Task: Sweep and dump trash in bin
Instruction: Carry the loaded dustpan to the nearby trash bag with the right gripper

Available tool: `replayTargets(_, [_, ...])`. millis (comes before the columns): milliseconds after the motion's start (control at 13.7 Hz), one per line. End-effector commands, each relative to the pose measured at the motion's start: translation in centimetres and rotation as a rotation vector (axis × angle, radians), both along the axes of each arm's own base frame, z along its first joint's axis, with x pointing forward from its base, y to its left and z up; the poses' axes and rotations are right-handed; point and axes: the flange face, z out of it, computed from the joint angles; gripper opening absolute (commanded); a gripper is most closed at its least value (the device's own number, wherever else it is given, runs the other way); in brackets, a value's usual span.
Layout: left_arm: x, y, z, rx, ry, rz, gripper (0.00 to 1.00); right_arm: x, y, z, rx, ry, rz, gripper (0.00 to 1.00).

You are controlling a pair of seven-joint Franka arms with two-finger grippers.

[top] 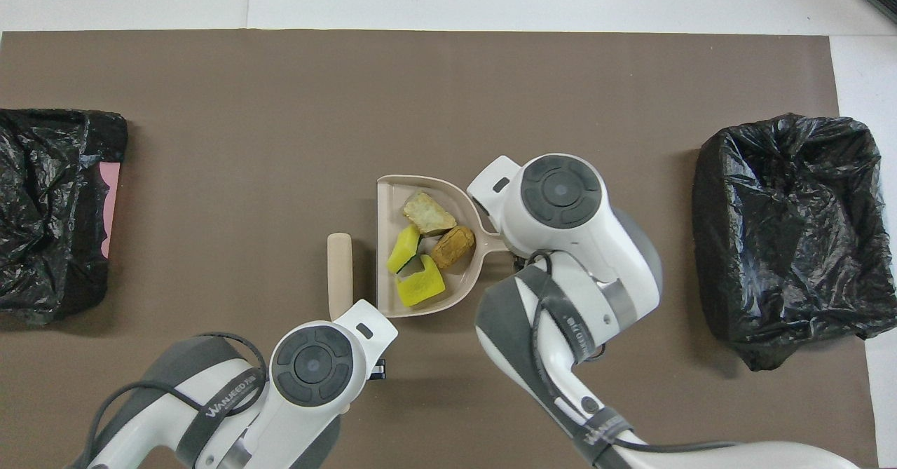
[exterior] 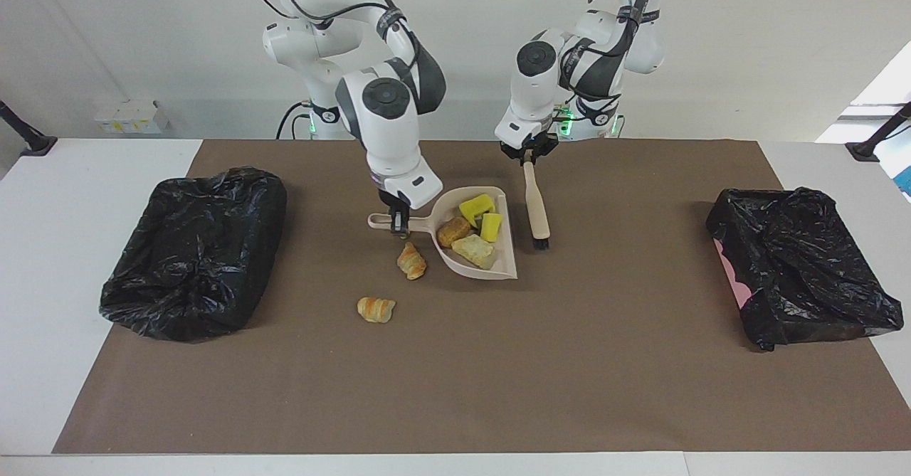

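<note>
**Dustpan lifted with four pieces, two croissants on the mat**

The right gripper [exterior: 398,224] is closed on the handle of the beige dustpan [exterior: 502,245], and the pan hangs in the air over the middle of the brown mat [exterior: 498,376]. Four pieces of the trash lie in the pan: two yellow sponge pieces [exterior: 477,208] [exterior: 490,226], a brown bread lump [exterior: 453,232] and a pale bread lump [exterior: 473,250].

The left gripper [exterior: 527,156] is closed on the top of the handle of the brush [exterior: 534,202]. The brush hangs with its black bristles down, just beside the dustpan, on the side of the left arm.

Two croissants stay on the mat. One croissant [exterior: 411,260] lies nearly under the dustpan handle. The other croissant [exterior: 375,309] lies farther from the robots. In the overhead view the right arm hides both.

One black bin bag [exterior: 193,248] stands at the right arm's end of the table, another black bag [exterior: 801,273] at the left arm's end.
</note>
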Motion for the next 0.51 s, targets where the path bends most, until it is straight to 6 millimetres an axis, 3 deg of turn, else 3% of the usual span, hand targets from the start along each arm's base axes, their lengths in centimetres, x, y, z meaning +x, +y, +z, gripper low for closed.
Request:
replayTargets(0, [-4.4,-1.3,1.1,-0.036,0.011,-0.01,0.0,2.0,-5.2,2.2,0.029,0.01,0.025,0.0])
replayTargets(438, [-11.4,-5.4,-0.3,-0.083,0.041,-0.004,0.0,4.2,-19.4,3.7,0.02,0.013,-0.075,0.0])
